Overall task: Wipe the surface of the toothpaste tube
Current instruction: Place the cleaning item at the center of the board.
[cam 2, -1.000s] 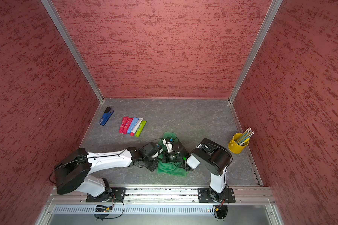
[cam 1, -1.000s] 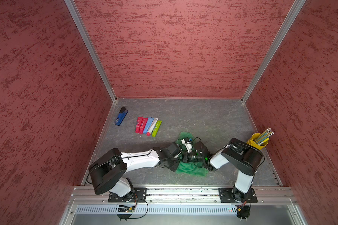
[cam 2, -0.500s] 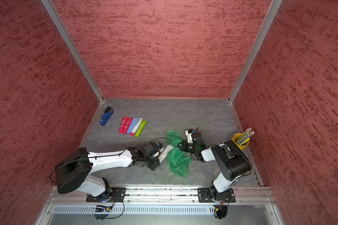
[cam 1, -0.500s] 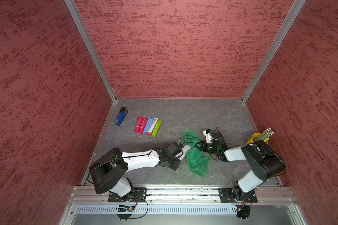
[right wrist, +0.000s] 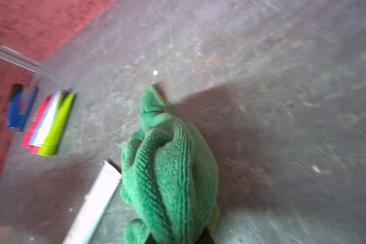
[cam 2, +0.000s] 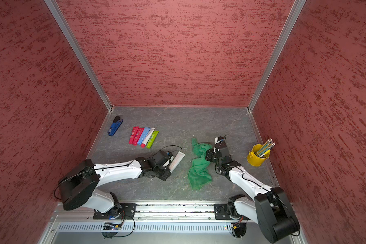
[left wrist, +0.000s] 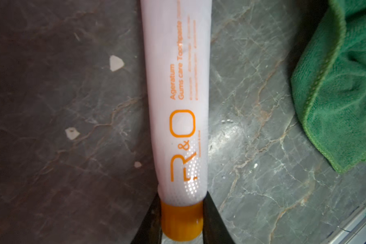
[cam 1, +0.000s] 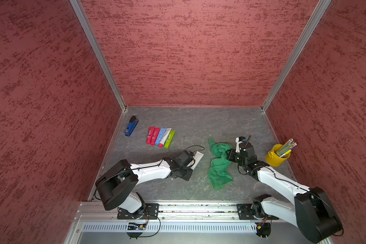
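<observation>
Jutting forward from left claw [left wrist: 181, 197], toothpaste tube [left wrist: 178, 95] is clamped at cap [left wrist: 181, 221].

The toothpaste tube [left wrist: 178, 95] is white with orange "R&O" lettering and an orange cap, which the left gripper [left wrist: 182, 221] pinches. Its flat crimped end points toward the green cloth [cam 1: 219, 166], near it but apart. The cloth is crumpled microfibre, its bunched upper part clamped in the right gripper [cam 1: 228, 156], the rest trailing onto the bench [cam 1: 199, 122].
</observation>
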Controlling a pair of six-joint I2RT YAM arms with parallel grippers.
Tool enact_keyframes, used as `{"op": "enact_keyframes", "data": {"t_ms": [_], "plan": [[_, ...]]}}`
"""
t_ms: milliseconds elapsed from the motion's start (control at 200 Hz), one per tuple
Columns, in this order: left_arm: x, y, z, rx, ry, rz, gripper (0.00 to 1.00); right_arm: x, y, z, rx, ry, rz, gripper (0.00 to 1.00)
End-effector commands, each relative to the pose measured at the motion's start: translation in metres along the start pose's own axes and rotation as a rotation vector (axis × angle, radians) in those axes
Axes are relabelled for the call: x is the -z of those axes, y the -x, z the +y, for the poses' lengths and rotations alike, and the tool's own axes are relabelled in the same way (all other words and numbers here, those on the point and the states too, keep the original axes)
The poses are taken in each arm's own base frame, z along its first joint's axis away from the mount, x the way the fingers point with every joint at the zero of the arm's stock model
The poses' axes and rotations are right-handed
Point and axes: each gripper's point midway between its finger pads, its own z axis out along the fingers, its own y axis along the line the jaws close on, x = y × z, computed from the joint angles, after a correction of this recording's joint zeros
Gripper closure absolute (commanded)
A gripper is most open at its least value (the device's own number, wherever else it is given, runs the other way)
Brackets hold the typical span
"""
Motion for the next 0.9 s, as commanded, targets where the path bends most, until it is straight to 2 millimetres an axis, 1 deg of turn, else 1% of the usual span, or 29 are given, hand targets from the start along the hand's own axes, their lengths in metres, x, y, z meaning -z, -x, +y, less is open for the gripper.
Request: {"op": "enact_keyframes", "data": {"t_ms": [0, 55, 85, 175, 220, 260, 306, 356, 421, 506, 556, 611, 676, 771, 837, 897], "plan": [[0.006, -0.003, 0.015, 0.049, 0.029, -0.013, 1.0, 0.006, -0.016, -0.028, -0.011, -0.141, 0.069, 1.0], [0.009, -0.001, 0.016, 0.064, 0.02, -0.027, 1.0, 0.011, -0.021, -0.032, -0.016, -0.156, 0.088, 1.0], [0.01, -0.001, 0.018, 0.074, 0.015, -0.031, 1.0, 0.014, -0.023, -0.03, -0.026, -0.145, 0.091, 1.0], [0.014, 0.001, 0.022, 0.105, -0.003, -0.05, 1.0, 0.026, -0.023, -0.024, -0.051, -0.119, 0.08, 0.94], [0.017, 0.003, 0.023, 0.118, -0.013, -0.059, 1.0, 0.031, -0.022, -0.021, -0.06, -0.101, 0.064, 0.88], [0.018, 0.003, 0.024, 0.125, -0.019, -0.065, 1.0, 0.033, -0.019, -0.019, -0.063, -0.089, 0.053, 0.8], [0.02, 0.003, 0.024, 0.127, -0.025, -0.069, 1.0, 0.033, -0.016, -0.017, -0.059, -0.089, 0.045, 0.7], [0.021, 0.003, 0.024, 0.127, -0.027, -0.074, 1.0, 0.032, -0.011, -0.014, -0.044, -0.091, 0.043, 0.62], [0.021, 0.003, 0.024, 0.127, -0.029, -0.078, 1.0, 0.031, 0.001, -0.009, -0.023, -0.094, 0.025, 0.52], [0.021, 0.003, 0.024, 0.129, -0.029, -0.08, 1.0, 0.033, 0.02, -0.003, 0.002, -0.104, -0.019, 0.43], [0.021, 0.003, 0.024, 0.128, -0.026, -0.08, 1.0, 0.034, 0.031, 0.004, 0.017, -0.084, -0.048, 0.41], [0.021, 0.004, 0.025, 0.129, -0.024, -0.081, 1.0, 0.032, 0.041, 0.018, 0.032, -0.032, -0.07, 0.41], [0.021, 0.005, 0.025, 0.128, -0.02, -0.082, 1.0, 0.026, 0.05, 0.031, 0.047, 0.018, -0.077, 0.41], [0.02, 0.006, 0.029, 0.142, 0.004, -0.082, 1.0, 0.014, 0.063, 0.047, 0.067, 0.059, -0.081, 0.42], [0.02, 0.009, 0.035, 0.16, 0.026, -0.081, 1.0, 0.008, 0.075, 0.053, 0.073, 0.067, -0.107, 0.42], [0.02, 0.012, 0.04, 0.178, 0.043, -0.078, 1.0, 0.001, 0.084, 0.054, 0.082, 0.046, -0.12, 0.42]]}}
